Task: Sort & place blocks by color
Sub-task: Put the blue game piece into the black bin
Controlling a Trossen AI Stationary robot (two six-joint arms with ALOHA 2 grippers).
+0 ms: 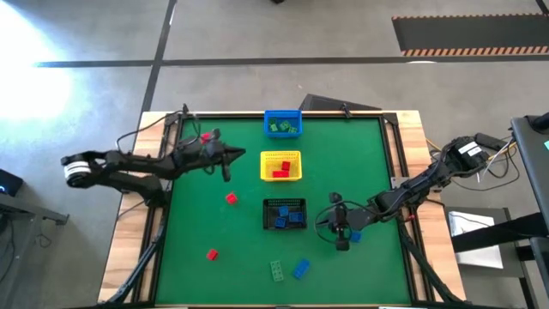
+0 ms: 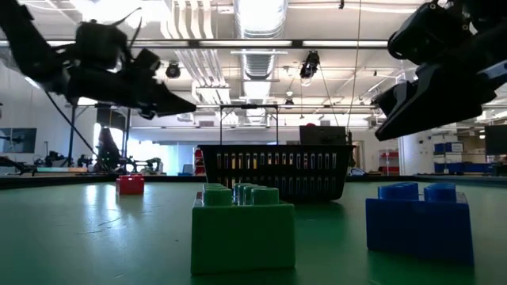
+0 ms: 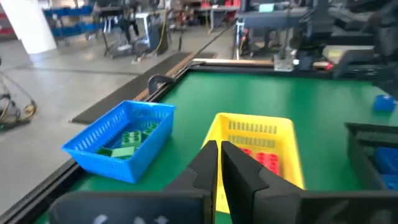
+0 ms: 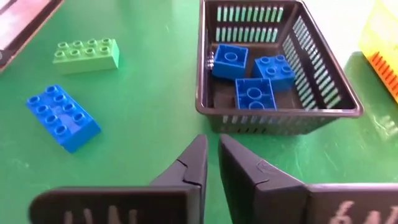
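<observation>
A matt green, cloth-like table surface (image 1: 360, 172) is seen across the middle of the high view, framed by pale bare-wood edging (image 1: 410, 154). Smooth, slightly glossy plastic is shown by the long blue studded brick (image 4: 62, 116) at left in the right wrist view and the light green studded brick (image 4: 86, 53) at upper left. The black mesh basket (image 4: 336, 93), blue mesh basket (image 3: 93, 134) and yellow mesh basket (image 3: 289, 155) appear as moulded plastic.

We're seeing bright ceiling lights (image 2: 261, 16) blowing out the low view, leaving both arms silhouetted. Daylight glare is washing the floor (image 1: 34, 77) top-left in the high view. The left wrist view's background is looking soft and blurry.
</observation>
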